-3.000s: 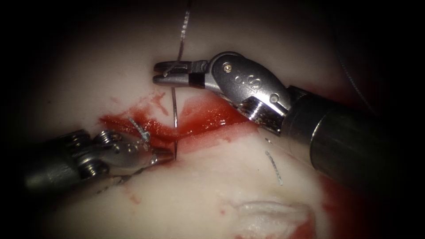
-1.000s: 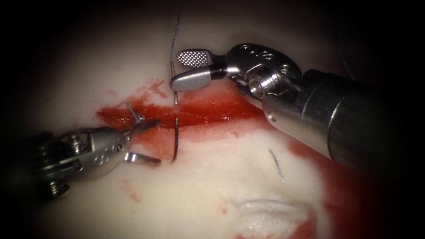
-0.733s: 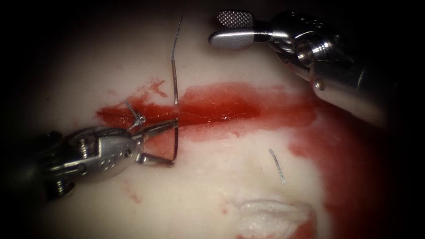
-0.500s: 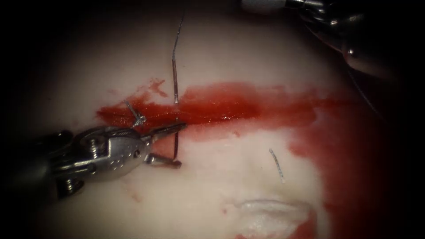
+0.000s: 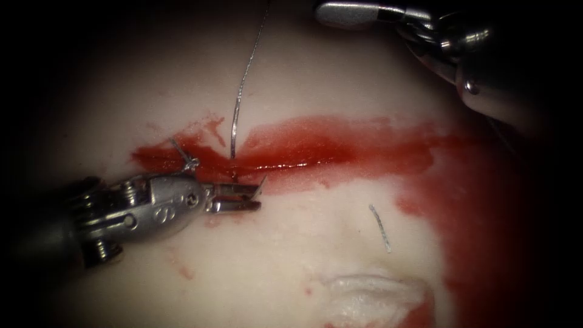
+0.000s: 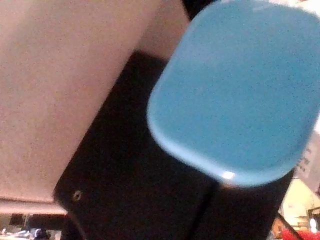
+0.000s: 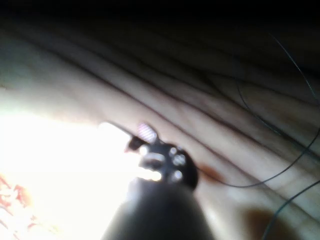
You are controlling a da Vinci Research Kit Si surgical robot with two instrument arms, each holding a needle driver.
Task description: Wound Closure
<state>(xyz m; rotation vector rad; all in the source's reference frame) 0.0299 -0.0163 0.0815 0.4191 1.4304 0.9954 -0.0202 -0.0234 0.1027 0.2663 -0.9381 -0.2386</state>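
My left tool (image 5: 240,197) comes in from the left and is shut on the curved needle just behind its tip, on the near edge of the cut (image 5: 303,163) towards its left end. The needle tip (image 5: 264,181) sticks out past the jaws. The middle of the needle lies in the tissue (image 5: 291,255), and its tail stands out on the cut's far side. From the tail the thread (image 5: 242,85) rises upward. My right tool (image 5: 325,7) hangs far above the cut at the upper right, open and holding nothing; the right wrist view also shows the right tool (image 7: 137,135), over pale tissue.
An earlier stitch's knot (image 5: 191,163) with a short cut end sits just left of the needle. A loose cut piece of thread (image 5: 379,228) lies on the near side. Red fluid (image 5: 340,143) covers the cut and spreads right. A pale flap (image 5: 370,291) lies at the front.
The right tool let go of the needle's tail and drew away up and to the right. The left tool's open jaws moved onto the emerging needle and shut on it; more needle has entered the tissue.
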